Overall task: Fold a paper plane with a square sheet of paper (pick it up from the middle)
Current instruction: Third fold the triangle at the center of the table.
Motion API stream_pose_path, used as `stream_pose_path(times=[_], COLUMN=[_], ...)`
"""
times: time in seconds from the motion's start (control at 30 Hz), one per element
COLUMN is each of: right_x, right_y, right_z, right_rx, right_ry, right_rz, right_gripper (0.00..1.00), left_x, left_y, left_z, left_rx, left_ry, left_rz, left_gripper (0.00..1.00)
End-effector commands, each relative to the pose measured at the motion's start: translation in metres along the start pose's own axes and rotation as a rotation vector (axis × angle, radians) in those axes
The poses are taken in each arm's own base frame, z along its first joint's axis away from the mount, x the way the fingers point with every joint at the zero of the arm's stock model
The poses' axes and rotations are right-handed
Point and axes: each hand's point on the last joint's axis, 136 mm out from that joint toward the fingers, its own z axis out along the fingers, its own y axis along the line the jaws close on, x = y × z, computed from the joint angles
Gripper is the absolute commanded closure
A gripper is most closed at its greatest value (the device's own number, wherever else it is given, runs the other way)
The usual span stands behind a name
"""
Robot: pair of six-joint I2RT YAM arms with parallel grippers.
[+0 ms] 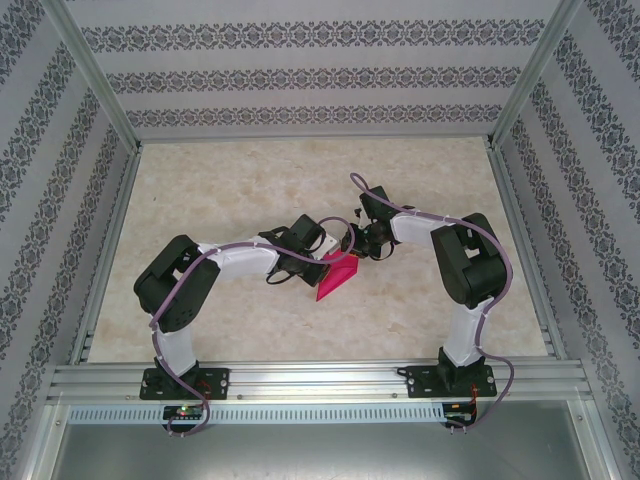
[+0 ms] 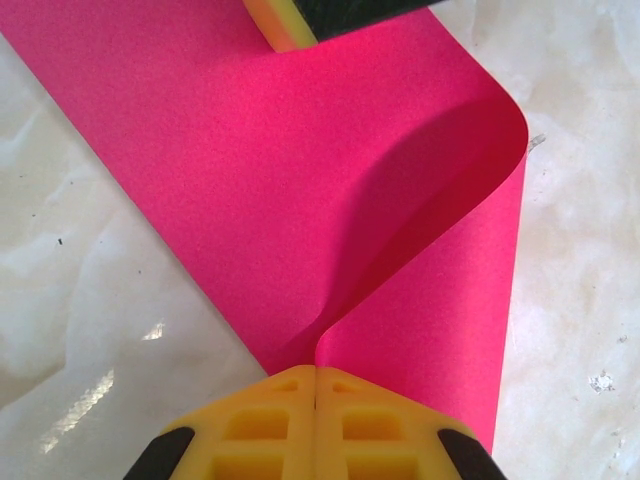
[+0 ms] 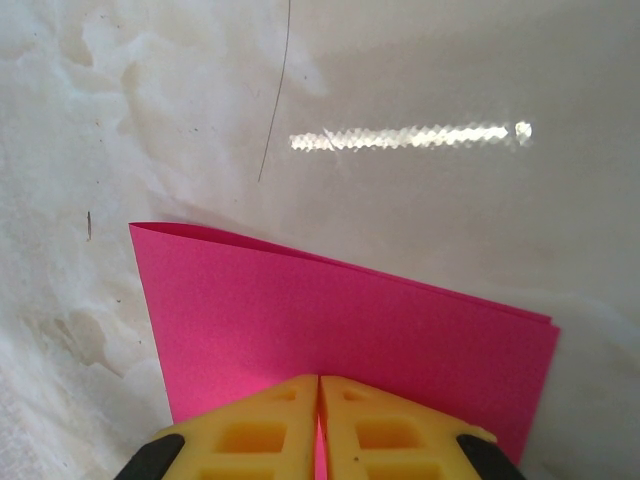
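Top external: your paper (image 1: 335,278) sits mid-frame, loosely doubled over once, left fingers (image 2: 260,425) pinched tight on it, right fingers still slightly open. I'd guess nose and wing folds all remain.

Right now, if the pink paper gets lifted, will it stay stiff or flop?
Probably floppy: the pink paper bends in a soft loop, not a sharp crease, near the left tool. It looks thin, so likely light. By the right tool its two layers lie close, so it might hold a fold once pressed.
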Motion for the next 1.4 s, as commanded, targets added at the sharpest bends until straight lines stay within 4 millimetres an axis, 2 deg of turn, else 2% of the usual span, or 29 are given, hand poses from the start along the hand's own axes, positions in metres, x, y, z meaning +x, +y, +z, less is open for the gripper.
stream_pose_path(times=[0.0, 0.5, 0.63, 0.77, 0.83, 0.97, 1.13, 1.37], right_x=[0.01, 0.011, 0.004, -0.006, -0.009, -0.007, -0.002, 0.003], right_y=[-0.018, -0.016, 0.0, 0.022, 0.025, 0.013, -0.002, -0.008], right_z=[0.009, 0.009, 0.0, -0.023, -0.029, -0.018, -0.001, 0.004], right_rx=[0.074, 0.06, 0.005, -0.06, -0.065, -0.037, 0.011, 0.028], right_ry=[0.025, 0.024, 0.0, -0.054, -0.073, -0.046, -0.006, 0.008], right_rz=[-0.004, 0.003, -0.006, -0.027, -0.031, -0.015, -0.003, -0.004], right_gripper=[0.89, 0.88, 0.87, 0.87, 0.87, 0.88, 0.89, 0.9], left_x=[0.001, 0.014, 0.014, 0.008, 0.003, -0.009, -0.012, -0.016], left_y=[0.006, 0.008, 0.007, 0.002, 0.0, -0.003, -0.005, -0.009], left_z=[0.005, 0.015, 0.015, 0.009, 0.005, -0.001, -0.003, -0.005], left_rx=[-0.008, 0.002, 0.009, 0.026, 0.027, 0.032, 0.039, 0.055], left_ry=[0.002, 0.042, 0.046, 0.029, 0.012, -0.018, -0.013, -0.009], left_rz=[0.005, 0.025, 0.026, 0.032, 0.037, 0.049, 0.063, 0.082], left_gripper=[0.98, 0.98, 0.98, 0.98, 0.98, 0.98, 0.98, 0.97])
